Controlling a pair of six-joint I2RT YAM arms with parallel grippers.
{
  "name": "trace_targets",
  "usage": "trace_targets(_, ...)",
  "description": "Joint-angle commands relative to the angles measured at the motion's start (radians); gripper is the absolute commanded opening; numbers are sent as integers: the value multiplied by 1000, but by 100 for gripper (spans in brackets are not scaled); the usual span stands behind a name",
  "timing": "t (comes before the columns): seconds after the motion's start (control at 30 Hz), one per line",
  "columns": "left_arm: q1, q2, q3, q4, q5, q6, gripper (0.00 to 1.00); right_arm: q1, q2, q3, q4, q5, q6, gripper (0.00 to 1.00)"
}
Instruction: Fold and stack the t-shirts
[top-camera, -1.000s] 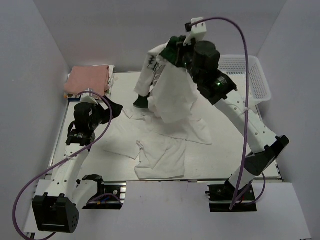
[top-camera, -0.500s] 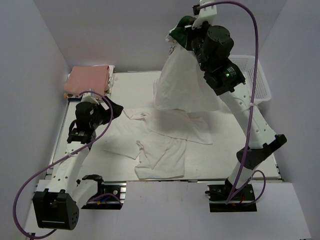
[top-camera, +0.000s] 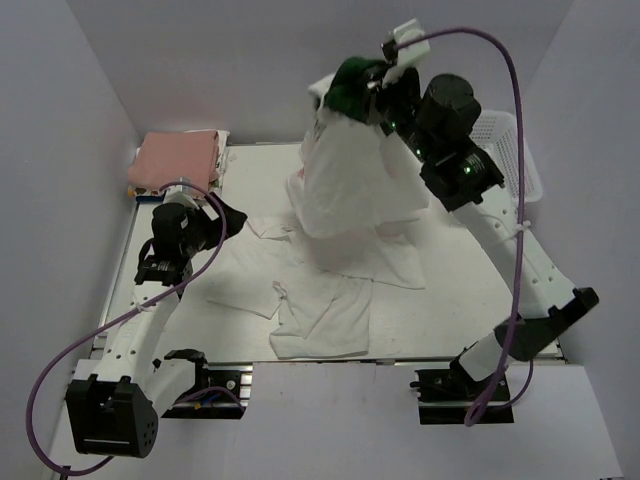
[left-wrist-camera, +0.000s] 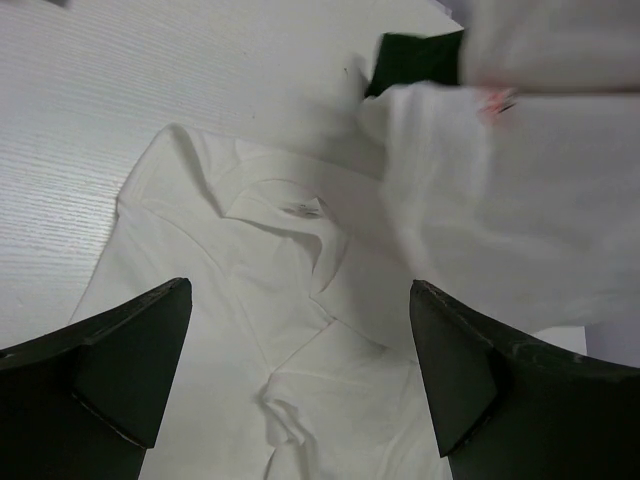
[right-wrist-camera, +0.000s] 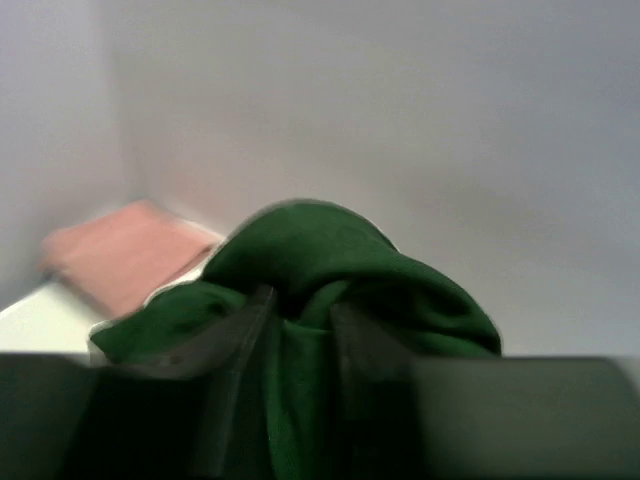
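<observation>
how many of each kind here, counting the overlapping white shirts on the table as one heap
lifted t-shirt: 1
heap of white t-shirts: 1
pink folded cloth: 1
basket: 1
total: 4

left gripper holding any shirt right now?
No, the left gripper stands wide open above the white t-shirts lying on the table, with nothing between its fingers.

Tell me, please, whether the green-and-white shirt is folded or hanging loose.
Hanging loose, not folded: the green-and-white shirt drapes from the right gripper, which pinches its green part.
</observation>
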Motion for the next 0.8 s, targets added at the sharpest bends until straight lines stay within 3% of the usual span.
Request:
trace_targets(0.0,-2,-17,39,-30,-7,-11,100,12,-141,-250,51,-228,102,49)
trace_targets(0.07,-2,-17,50,-44,-21,-11,100,11,-164,-360,64,-211,142,90)
trace_targets(0.2,-2,-17,59,-70,-53,-20,100,11,-164,-429,0,-51,208,90)
trace_targets(0.37,-2,-8,59,-79,-53,-29,100,11,75,-235,-239,5,214,90)
trace_targets(0.43,-2,-8,59,-90,-53,-29,100,9,192,-156,-261,-4,199,90)
trace_targets(0.67,-2,-8,50,-108,-64,-29,100,17,509,-12,-416,-183,156,90)
trace_targets(0.77,-2,-8,50,-108,-64,-29,100,32,557,-82,-349,-320,156,90)
